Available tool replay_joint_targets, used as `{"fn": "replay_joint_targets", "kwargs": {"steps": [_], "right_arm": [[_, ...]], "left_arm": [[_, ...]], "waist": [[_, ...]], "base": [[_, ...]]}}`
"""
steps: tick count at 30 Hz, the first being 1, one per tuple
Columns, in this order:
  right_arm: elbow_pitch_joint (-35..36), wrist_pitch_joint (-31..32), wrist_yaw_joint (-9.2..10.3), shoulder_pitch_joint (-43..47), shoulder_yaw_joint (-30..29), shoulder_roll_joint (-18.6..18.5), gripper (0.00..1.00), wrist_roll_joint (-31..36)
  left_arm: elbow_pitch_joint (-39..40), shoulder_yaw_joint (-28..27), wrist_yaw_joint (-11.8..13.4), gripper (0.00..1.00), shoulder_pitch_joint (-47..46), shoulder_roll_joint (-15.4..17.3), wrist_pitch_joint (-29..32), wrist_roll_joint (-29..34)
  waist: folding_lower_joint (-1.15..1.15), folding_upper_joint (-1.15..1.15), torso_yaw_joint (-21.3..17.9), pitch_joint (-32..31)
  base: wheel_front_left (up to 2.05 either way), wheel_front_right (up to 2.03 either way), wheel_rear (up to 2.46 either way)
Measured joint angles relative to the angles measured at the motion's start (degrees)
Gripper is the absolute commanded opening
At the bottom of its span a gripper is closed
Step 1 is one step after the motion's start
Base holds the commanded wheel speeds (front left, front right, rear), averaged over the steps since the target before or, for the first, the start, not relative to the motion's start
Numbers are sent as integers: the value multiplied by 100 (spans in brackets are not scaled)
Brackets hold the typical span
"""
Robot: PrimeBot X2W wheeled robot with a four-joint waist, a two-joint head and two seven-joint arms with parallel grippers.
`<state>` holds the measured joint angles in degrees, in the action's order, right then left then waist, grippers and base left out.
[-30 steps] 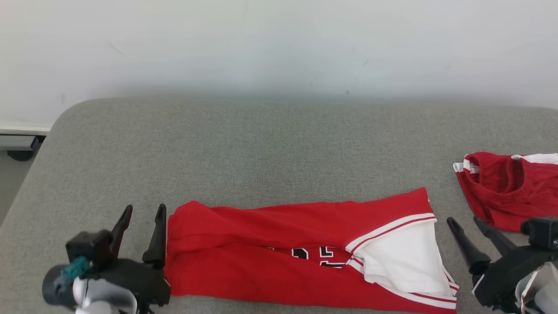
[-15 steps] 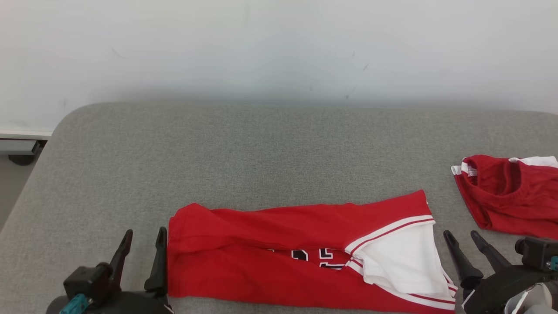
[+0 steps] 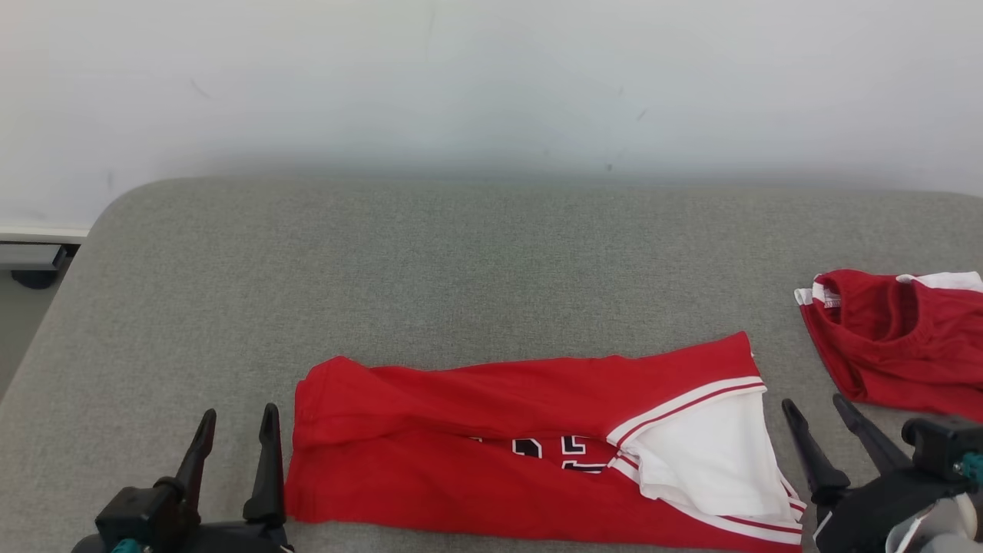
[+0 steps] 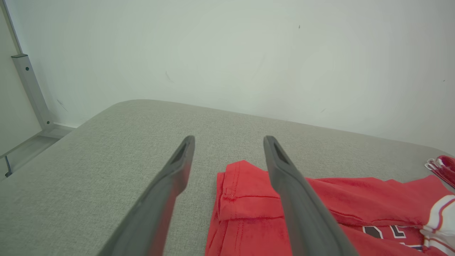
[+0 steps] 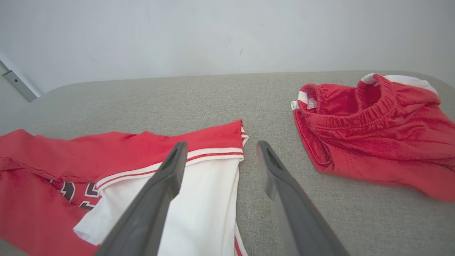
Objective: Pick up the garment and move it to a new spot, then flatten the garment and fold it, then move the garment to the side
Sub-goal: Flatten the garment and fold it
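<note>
The garment point(image 3: 499, 445) is a red jersey with white trim and dark numbers, lying folded into a long band near the front of the grey padded surface. It also shows in the left wrist view point(image 4: 249, 199) and the right wrist view point(image 5: 106, 160). My left gripper point(image 3: 238, 422) stands open just off the garment's left end, holding nothing. My right gripper point(image 3: 815, 405) stands open just off its white right end, also empty. In the wrist views both pairs of fingers point(image 4: 177, 167) point(image 5: 170, 167) are spread with nothing between them.
A second red garment with an elastic waistband point(image 3: 898, 338) point(image 5: 373, 131) lies bunched at the right edge. The grey padded surface point(image 3: 461, 269) stretches back to a white wall point(image 3: 491, 77). Its rounded left corner drops off beside a metal rail point(image 4: 32, 92).
Both grippers have drawn back toward the near edge, the left one most. The garment lies as before. The camera shifted slightly.
</note>
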<state>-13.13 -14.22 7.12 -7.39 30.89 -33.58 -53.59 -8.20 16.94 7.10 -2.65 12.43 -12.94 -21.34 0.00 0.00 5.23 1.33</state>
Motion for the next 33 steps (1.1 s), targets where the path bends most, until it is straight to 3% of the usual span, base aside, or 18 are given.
{"fn": "replay_joint_targets", "kwargs": {"steps": [4, 18, 28, 29, 30, 31, 32, 33], "right_arm": [[-268, 16, 0, -285, -29, 67, 100, 244], [-1473, 1823, 1, -1205, 416, 428, 100, 289], [-1924, 2444, 1, -1346, 571, 687, 100, 318], [-1930, 2494, 1, -1375, 592, 687, 95, 316], [-1948, 2549, 1, -1413, 602, 692, 66, 307], [-1953, 2594, -1, -1433, 609, 702, 18, 274], [-1954, 2618, -8, -1437, 622, 710, 0, 258], [-1961, 2641, -9, -1442, 625, 720, 0, 241]], "left_arm": [[87, -23, 1, 100, -13, -123, 5, 172], [204, 23, 1, 100, -143, -302, 183, 277], [211, -62, 1, 100, -138, -328, 283, 325], [211, -74, 1, 100, -139, -332, 283, 325], [212, -81, 1, 100, -139, -333, 285, 326], [212, -85, 1, 100, -139, -333, 301, 326], [211, -87, 1, 100, -140, -333, 318, 327], [211, -90, 1, 100, -140, -332, 319, 327]], "waist": [[1, 0, 57, 32], [1, 0, 369, 201], [1, 0, 487, 311], [0, 0, 487, 318], [0, 0, 487, 322], [1, 0, 485, 324], [1, 0, 482, 326], [1, 0, 478, 328]], "base": [[0, 0, 0], [0, 0, 0], [0, 0, 0], [0, 0, 0], [0, 0, 0], [0, 0, 0], [0, 0, 0], [0, 0, 0]]}}
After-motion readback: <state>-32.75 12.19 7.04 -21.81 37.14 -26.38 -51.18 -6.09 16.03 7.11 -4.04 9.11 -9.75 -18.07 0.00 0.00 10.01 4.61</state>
